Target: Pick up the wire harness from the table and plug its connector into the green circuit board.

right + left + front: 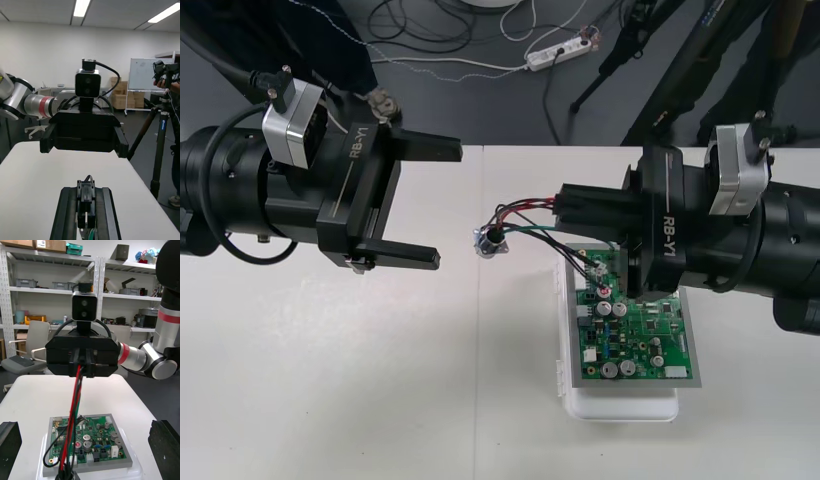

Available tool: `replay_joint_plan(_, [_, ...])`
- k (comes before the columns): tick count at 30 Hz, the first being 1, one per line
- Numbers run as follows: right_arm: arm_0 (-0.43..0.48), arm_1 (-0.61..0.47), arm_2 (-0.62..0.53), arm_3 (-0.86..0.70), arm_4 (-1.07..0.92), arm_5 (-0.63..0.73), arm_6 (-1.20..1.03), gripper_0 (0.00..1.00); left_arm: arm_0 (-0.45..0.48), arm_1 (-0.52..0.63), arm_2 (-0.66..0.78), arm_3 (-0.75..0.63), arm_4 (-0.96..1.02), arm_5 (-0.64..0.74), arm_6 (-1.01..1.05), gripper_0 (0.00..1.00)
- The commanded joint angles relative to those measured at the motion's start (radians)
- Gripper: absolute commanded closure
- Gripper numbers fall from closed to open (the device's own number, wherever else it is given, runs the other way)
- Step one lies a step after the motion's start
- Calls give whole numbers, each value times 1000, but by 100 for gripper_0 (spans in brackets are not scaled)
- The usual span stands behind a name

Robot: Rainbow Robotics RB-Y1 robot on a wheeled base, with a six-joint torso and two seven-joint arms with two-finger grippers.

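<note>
My right gripper [562, 208] hovers over the far left corner of the green circuit board [635, 330], shut on the wire harness [525, 215]. In the right wrist view a black plug [86, 200] sits between its close-set fingers [107, 213]. Red, black and green wires [75, 397] run from it down to the round metal socket [490, 243], just left of the board. My left gripper [442, 205] faces it from the left, open, fingers [9, 442] far apart with the socket [67, 475] just past their tips. The board [97, 438] rests on a white base [620, 405].
The right gripper [82, 360] and the left gripper [84, 131] stand close, face to face. Pale table [330, 380] stretches left and in front of the board. Cables and a power strip [558, 55] lie on the dark floor beyond the far edge.
</note>
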Motion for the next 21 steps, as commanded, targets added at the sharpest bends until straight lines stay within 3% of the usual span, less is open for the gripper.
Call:
replay_joint_plan(1, [18, 19, 33, -37, 2, 10, 30, 100, -48, -1, -9, -27, 16, 58, 30, 0])
replay_joint_plan(21, [17, 19, 40, -37, 2, 10, 64, 99, -105, -38, -63, -27, -21, 64, 31, 0])
